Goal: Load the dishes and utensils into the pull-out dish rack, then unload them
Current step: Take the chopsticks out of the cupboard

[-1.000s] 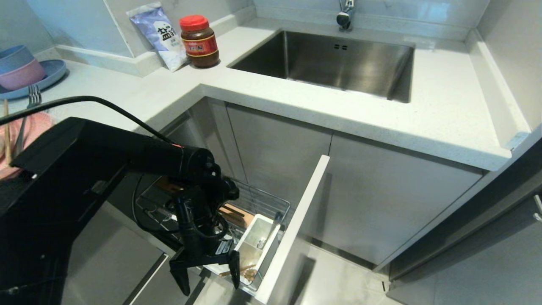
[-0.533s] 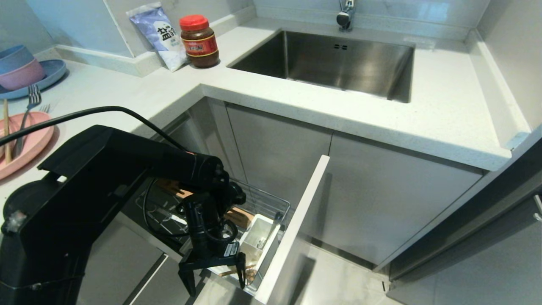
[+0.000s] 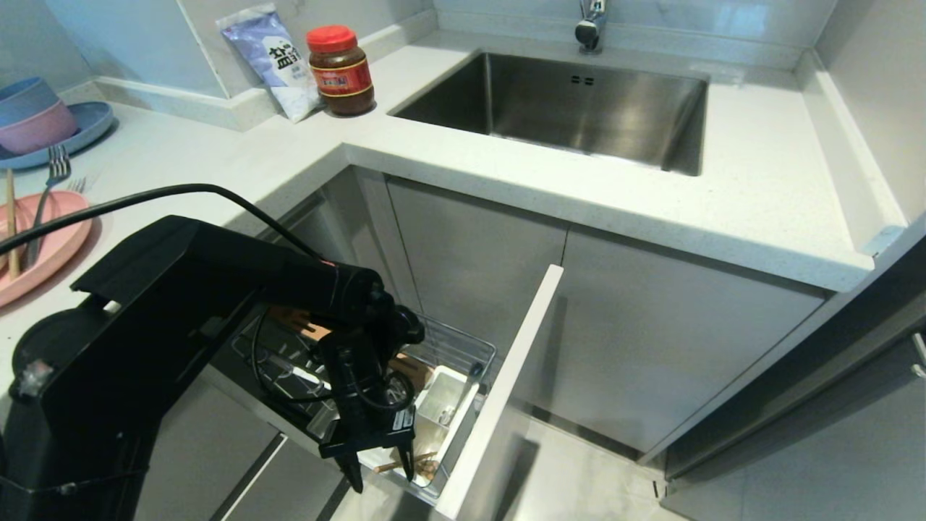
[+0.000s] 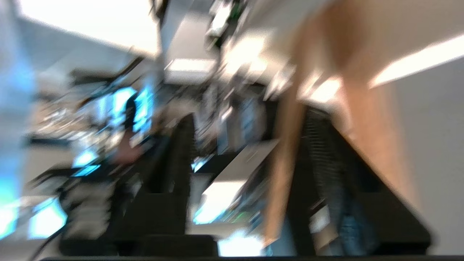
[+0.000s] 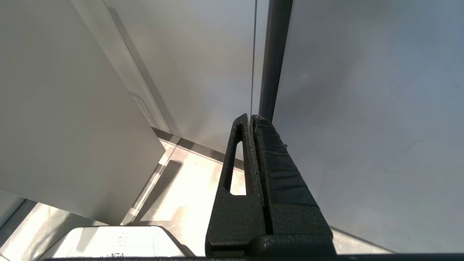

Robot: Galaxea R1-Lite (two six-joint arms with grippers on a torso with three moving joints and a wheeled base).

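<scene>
On the counter [image 3: 217, 159]'s left edge, pale-pink plate [image 3: 61, 250] carrying fork [image 3: 45, 199] and 1 chopstick [image 3: 11, 231]. Over the pulled-out dish rack [image 3: 463, 347]'s front end, beside the white caddy [image 3: 443, 405], left gripper [image 3: 381, 474] pointing down, fingers narrowed yet apart, 1 wooden stick [image 3: 391, 464] between the tips; contact unclear. Right gripper [image 5: 252, 119] pressed closed.

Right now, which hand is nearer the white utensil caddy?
Left. The left hand hangs just beside the utensil caddy in the pull-out rack; the right hand sits parked by cabinet panels, away from it.
</scene>
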